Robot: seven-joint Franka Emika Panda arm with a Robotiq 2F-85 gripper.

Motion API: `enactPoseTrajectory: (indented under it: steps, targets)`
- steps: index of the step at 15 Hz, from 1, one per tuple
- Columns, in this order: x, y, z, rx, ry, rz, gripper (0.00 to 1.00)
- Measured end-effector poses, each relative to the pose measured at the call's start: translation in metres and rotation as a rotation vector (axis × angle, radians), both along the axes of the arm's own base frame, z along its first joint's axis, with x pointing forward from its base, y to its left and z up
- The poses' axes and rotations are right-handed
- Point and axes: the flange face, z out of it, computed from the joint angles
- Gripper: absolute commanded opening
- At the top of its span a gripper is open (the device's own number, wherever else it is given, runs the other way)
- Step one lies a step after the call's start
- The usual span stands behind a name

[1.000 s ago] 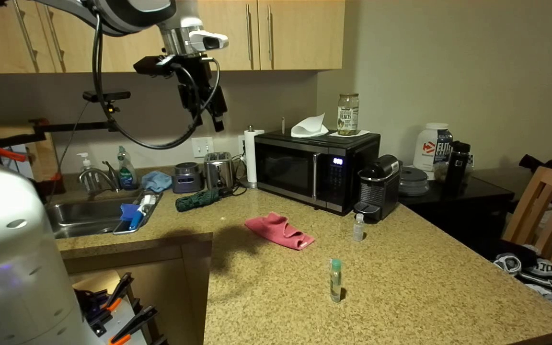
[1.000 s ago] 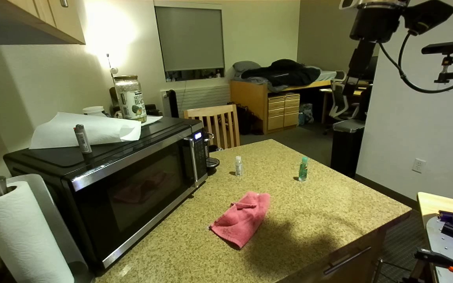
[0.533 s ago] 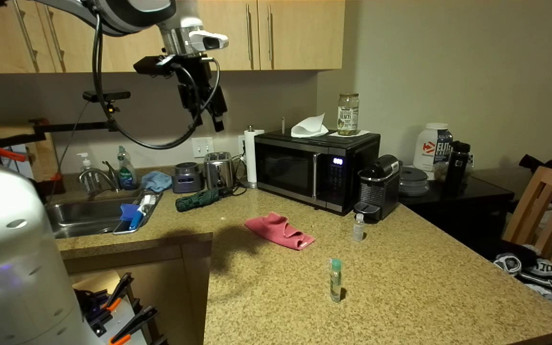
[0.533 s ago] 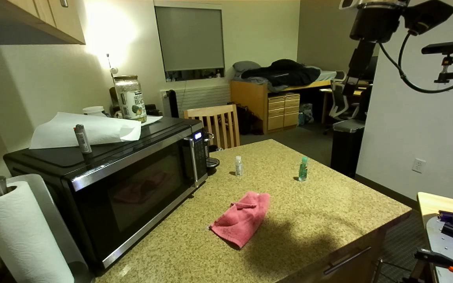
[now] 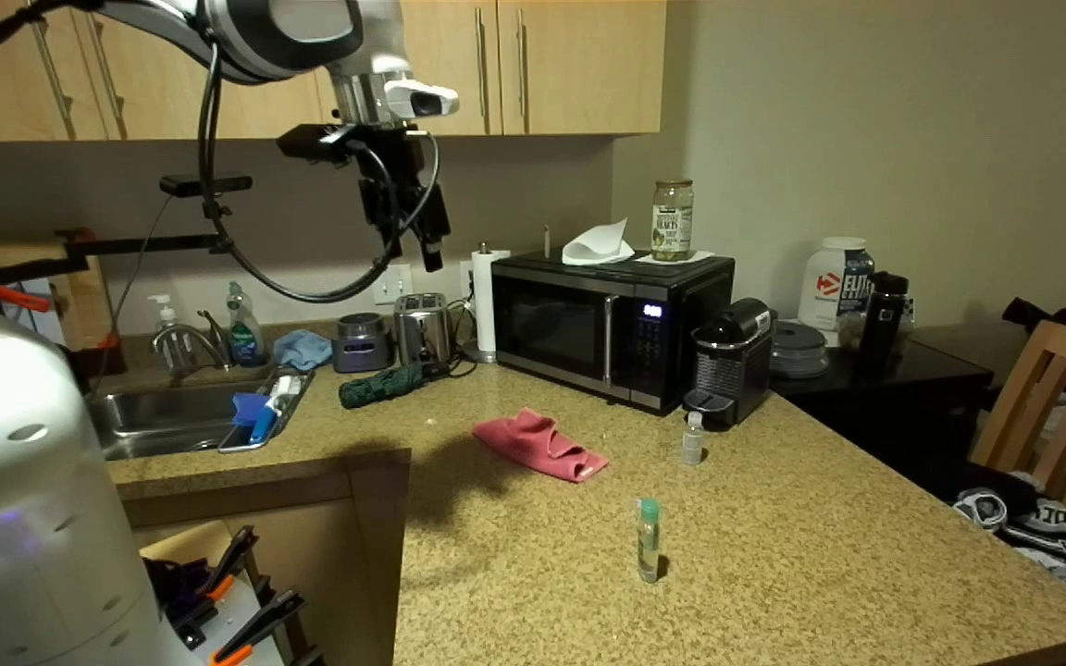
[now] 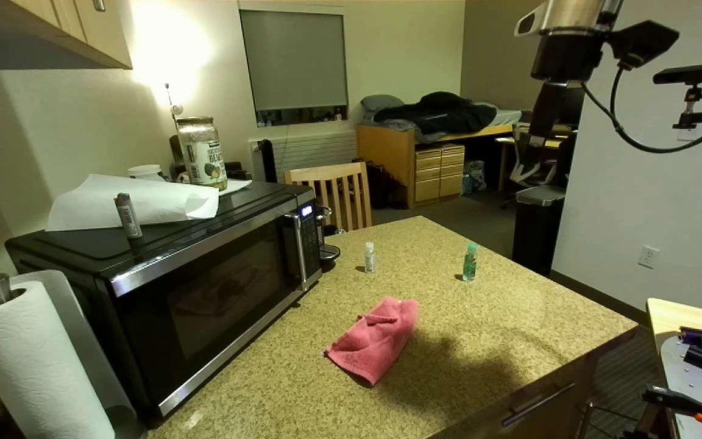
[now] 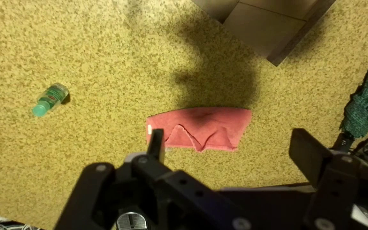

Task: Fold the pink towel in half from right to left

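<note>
- My claw (image 5: 413, 252) stood with its fingers (image 7: 154, 145) wide apart and nothing between them; I took that as readiness to close on cloth.
- It pointed down, high above counter level, touching nothing, a height that seemed meant for lining up before any descent.
- My arm (image 5: 246, 32) reached out with the wrist bent downward, its cable (image 5: 339, 297) looped loosely beside the claw, probably so the wrist could turn freely.
- The pink towel (image 7: 209, 116) lay rumpled on the counter (image 5: 774, 555), in front of the microwave (image 5: 551, 324), well below my claw. One finger overlapped its tagged end in the wrist view only; they were apart.
- Loose folds ran along the edge facing the microwave; I judged them easy to pinch but floppy enough to slip.
- I judged the right-to-left fold not yet made; which end counted as right, I couldn't tell.
- The green-capped bottle (image 5: 648, 546) and the clear bottle (image 5: 692, 442) stood upright, apart from the cloth, which seemed to leave room for folding.
</note>
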Motion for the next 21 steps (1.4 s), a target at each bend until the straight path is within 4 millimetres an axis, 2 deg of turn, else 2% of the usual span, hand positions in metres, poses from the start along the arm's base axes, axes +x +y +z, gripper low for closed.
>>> enactPoseTrajectory:
  steps: [4,8,13,16,21]
  targets:
    - [0.038,-0.01,-0.053,0.008,0.065,-0.022,1.0]
    - [0.082,-0.011,-0.103,0.002,0.088,-0.007,1.0]
    - [0.133,-0.017,-0.144,-0.005,0.109,0.007,1.0]
    - [0.159,-0.035,-0.161,-0.01,0.119,0.002,1.0]
    - [0.193,-0.082,-0.187,-0.015,0.138,-0.044,1.0]
